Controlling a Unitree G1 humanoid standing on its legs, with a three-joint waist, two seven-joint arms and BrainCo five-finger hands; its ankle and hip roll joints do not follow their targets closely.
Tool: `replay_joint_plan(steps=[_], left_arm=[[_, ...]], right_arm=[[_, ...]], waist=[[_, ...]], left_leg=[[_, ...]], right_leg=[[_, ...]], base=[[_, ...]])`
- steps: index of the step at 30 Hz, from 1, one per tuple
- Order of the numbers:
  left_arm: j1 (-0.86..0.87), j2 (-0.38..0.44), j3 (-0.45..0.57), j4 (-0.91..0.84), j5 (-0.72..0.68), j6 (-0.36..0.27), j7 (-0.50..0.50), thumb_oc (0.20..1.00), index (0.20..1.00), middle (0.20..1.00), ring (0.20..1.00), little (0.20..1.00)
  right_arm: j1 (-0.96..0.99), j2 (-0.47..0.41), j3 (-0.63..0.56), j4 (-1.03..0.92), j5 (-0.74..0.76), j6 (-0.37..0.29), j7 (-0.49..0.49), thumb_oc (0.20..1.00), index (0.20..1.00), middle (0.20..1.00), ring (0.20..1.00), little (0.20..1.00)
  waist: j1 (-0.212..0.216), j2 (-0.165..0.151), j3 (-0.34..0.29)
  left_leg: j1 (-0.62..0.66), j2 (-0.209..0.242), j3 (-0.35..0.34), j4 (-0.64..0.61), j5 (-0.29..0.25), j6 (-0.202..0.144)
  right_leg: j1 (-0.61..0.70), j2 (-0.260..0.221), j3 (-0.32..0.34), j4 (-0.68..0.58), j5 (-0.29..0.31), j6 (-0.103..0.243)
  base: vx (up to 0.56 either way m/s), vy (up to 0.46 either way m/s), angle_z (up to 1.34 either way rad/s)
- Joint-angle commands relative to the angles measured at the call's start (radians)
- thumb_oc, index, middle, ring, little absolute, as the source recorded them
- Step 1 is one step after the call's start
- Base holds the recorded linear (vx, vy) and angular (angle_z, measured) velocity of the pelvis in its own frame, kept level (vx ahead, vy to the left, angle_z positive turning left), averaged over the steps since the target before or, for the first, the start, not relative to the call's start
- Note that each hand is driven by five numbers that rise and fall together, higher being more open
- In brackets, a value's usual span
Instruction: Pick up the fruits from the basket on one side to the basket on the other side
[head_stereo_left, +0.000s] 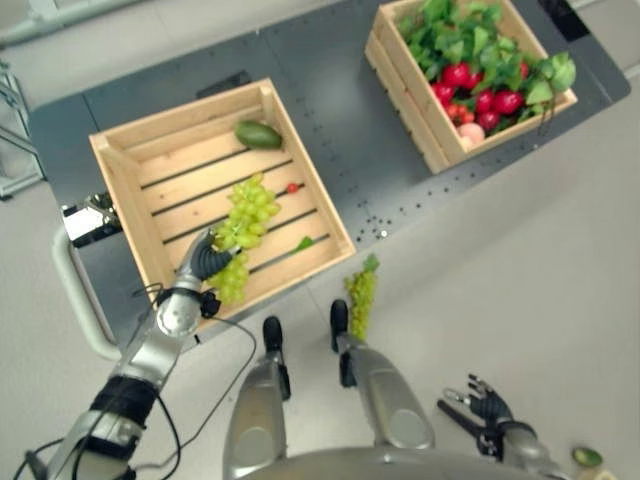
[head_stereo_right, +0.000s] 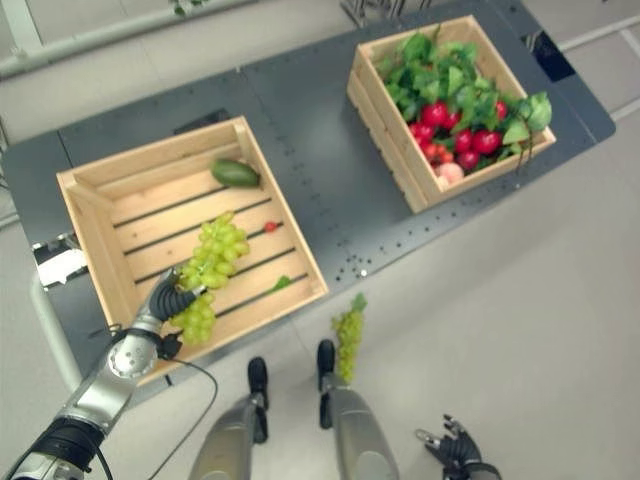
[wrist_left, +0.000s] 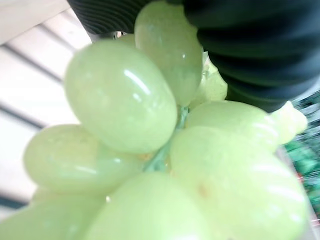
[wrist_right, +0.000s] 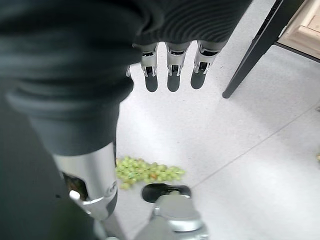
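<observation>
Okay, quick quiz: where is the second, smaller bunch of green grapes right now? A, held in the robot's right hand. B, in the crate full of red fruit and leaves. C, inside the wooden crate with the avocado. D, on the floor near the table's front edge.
D: the smaller bunch of green grapes lies on the light floor, off the grey table, while the left hand grips the larger bunch.

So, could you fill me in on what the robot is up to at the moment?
It is moving fruit between two crates on the table. The left hand is closed on a bunch of green grapes above the near-empty crate, which holds an avocado. The other crate is full of red fruit and leaves. A second grape bunch lies on the floor, and the right hand hangs open, idle.
</observation>
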Motion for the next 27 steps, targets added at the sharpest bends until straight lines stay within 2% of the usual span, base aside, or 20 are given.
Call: replay_joint_plan(steps=[1,4,8,11,13,15,16,19,22,23,24,25,26,27], left_arm=[[0.024,-0.019,0.078,-0.142,-0.055,-0.086,-0.006,0.200,0.200,0.200,0.200,0.200],[0.031,-0.025,0.081,-0.173,-0.060,-0.085,-0.015,0.200,0.200,0.200,0.200,0.200],[0.041,-0.048,0.054,-0.219,-0.095,-0.083,-0.050,0.200,0.200,0.200,0.200,0.200],[0.049,-0.052,0.049,-0.230,-0.109,-0.081,-0.061,0.200,0.200,0.200,0.200,0.200],[0.078,-0.053,0.055,-0.271,-0.128,-0.076,-0.099,0.200,0.200,0.200,0.200,0.200],[0.094,-0.055,0.055,-0.281,-0.147,-0.077,-0.116,0.200,0.200,0.200,0.200,0.200],[0.096,-0.056,0.056,-0.282,-0.147,-0.077,-0.116,0.200,0.200,0.200,0.200,0.200],[0.119,-0.057,0.053,-0.307,-0.192,-0.081,-0.155,0.200,0.200,0.200,0.200,0.200],[0.113,-0.058,0.045,-0.304,-0.195,-0.078,-0.166,0.200,0.200,0.200,0.200,0.200],[0.095,-0.056,0.037,-0.302,-0.194,-0.079,-0.168,0.200,0.200,0.200,0.200,0.200],[0.065,-0.052,0.029,-0.296,-0.214,-0.089,-0.177,0.200,0.200,0.200,0.200,0.200],[0.064,-0.052,0.028,-0.296,-0.214,-0.089,-0.177,0.200,0.200,0.200,0.200,0.200],[0.060,-0.045,0.035,-0.301,-0.233,-0.094,-0.194,0.200,0.200,0.200,0.200,0.200],[0.060,-0.045,0.036,-0.301,-0.233,-0.094,-0.195,0.200,0.200,0.200,0.200,0.200]], right_arm=[[0.059,-0.037,-0.015,-0.003,-0.021,0.007,-0.009,1.000,1.000,1.000,1.000,1.000],[0.062,-0.035,-0.020,-0.007,-0.025,0.013,-0.012,1.000,1.000,1.000,1.000,1.000],[0.054,-0.034,-0.022,-0.025,-0.028,0.023,-0.020,1.000,1.000,1.000,1.000,1.000],[0.055,-0.035,-0.023,-0.037,-0.029,0.023,-0.023,1.000,1.000,1.000,1.000,1.000],[0.054,-0.056,-0.022,-0.127,-0.035,0.021,-0.013,1.000,1.000,1.000,1.000,1.000],[0.054,-0.081,-0.034,-0.200,-0.029,0.016,-0.008,1.000,1.000,1.000,1.000,1.000],[0.056,-0.082,-0.035,-0.203,-0.029,0.017,-0.008,1.000,1.000,1.000,1.000,1.000],[0.076,-0.154,-0.077,-0.405,-0.030,-0.002,0.005,1.000,1.000,1.000,1.000,1.000],[0.082,-0.203,-0.110,-0.514,-0.035,-0.008,0.006,1.000,1.000,1.000,1.000,1.000],[0.082,-0.231,-0.148,-0.601,-0.011,-0.016,0.013,1.000,1.000,1.000,1.000,1.000],[0.069,-0.246,-0.169,-0.609,0.018,-0.030,0.008,1.000,1.000,1.000,1.000,1.000],[0.069,-0.246,-0.169,-0.609,0.018,-0.030,0.008,1.000,1.000,1.000,1.000,1.000],[0.050,-0.289,-0.187,-0.685,0.055,-0.030,0.045,1.000,1.000,1.000,1.000,1.000],[0.050,-0.290,-0.188,-0.687,0.055,-0.029,0.046,1.000,1.000,1.000,1.000,1.000]], waist=[[-0.025,0.017,-0.103],[-0.024,0.023,-0.123],[-0.017,0.050,-0.181],[-0.016,0.055,-0.188],[-0.007,0.071,-0.233],[-0.005,0.077,-0.247],[-0.007,0.078,-0.246],[-0.003,0.081,-0.257],[-0.003,0.082,-0.257],[-0.013,0.075,-0.252],[-0.026,0.067,-0.247],[-0.026,0.068,-0.247],[-0.031,0.047,-0.244],[-0.031,0.048,-0.244]], left_leg=[[0.001,-0.015,-0.034,0.001,0.014,-0.001],[0.038,-0.015,-0.032,-0.013,0.013,-0.003],[0.125,-0.009,-0.038,-0.043,0.011,-0.006],[0.146,-0.007,-0.042,-0.052,0.013,-0.008],[0.194,0.002,-0.057,-0.075,0.024,-0.015],[0.211,0.006,-0.072,-0.090,0.038,-0.022],[0.213,0.006,-0.074,-0.092,0.039,-0.022],[0.207,0.009,-0.100,-0.094,0.071,-0.039],[0.187,0.008,-0.107,-0.079,0.091,-0.054],[0.157,0.018,-0.071,-0.048,0.102,-0.060],[0.131,0.034,-0.003,-0.006,0.099,-0.059],[0.129,0.034,-0.004,-0.003,0.098,-0.059],[0.137,0.040,0.035,0.088,0.037,-0.051],[0.132,0.040,0.035,0.091,0.039,-0.050]], right_leg=[[0.040,0.026,-0.017,0.054,-0.061,0.082],[0.070,0.029,-0.017,0.048,-0.065,0.081],[0.151,0.036,-0.022,0.041,-0.086,0.078],[0.175,0.037,-0.029,0.040,-0.093,0.076],[0.231,0.042,-0.049,0.046,-0.122,0.070],[0.257,0.042,-0.063,0.050,-0.136,0.067],[0.259,0.042,-0.065,0.050,-0.137,0.067],[0.303,0.042,-0.093,0.023,-0.152,0.057],[0.321,0.042,-0.113,-0.001,-0.149,0.050],[0.326,0.034,-0.130,-0.015,-0.141,0.046],[0.316,0.018,-0.150,-0.024,-0.124,0.046],[0.315,0.019,-0.150,-0.024,-0.123,0.046],[0.302,-0.002,-0.157,-0.032,-0.100,0.047],[0.299,-0.002,-0.158,-0.034,-0.095,0.046]], base=[[0.10,-0.020,-0.10],[0.08,-0.027,-0.06],[0.09,-0.050,-0.01],[0.03,-0.053,0.05],[0.00,-0.109,0.23],[-0.04,-0.074,0.31],[-0.05,-0.050,0.33],[-0.14,-0.084,0.37],[-0.18,-0.060,0.44],[-0.27,-0.019,0.57],[-0.27,-0.017,0.75],[-0.33,-0.010,1.23],[-0.18,-0.009,1.02],[-0.25,-0.016,0.55]])
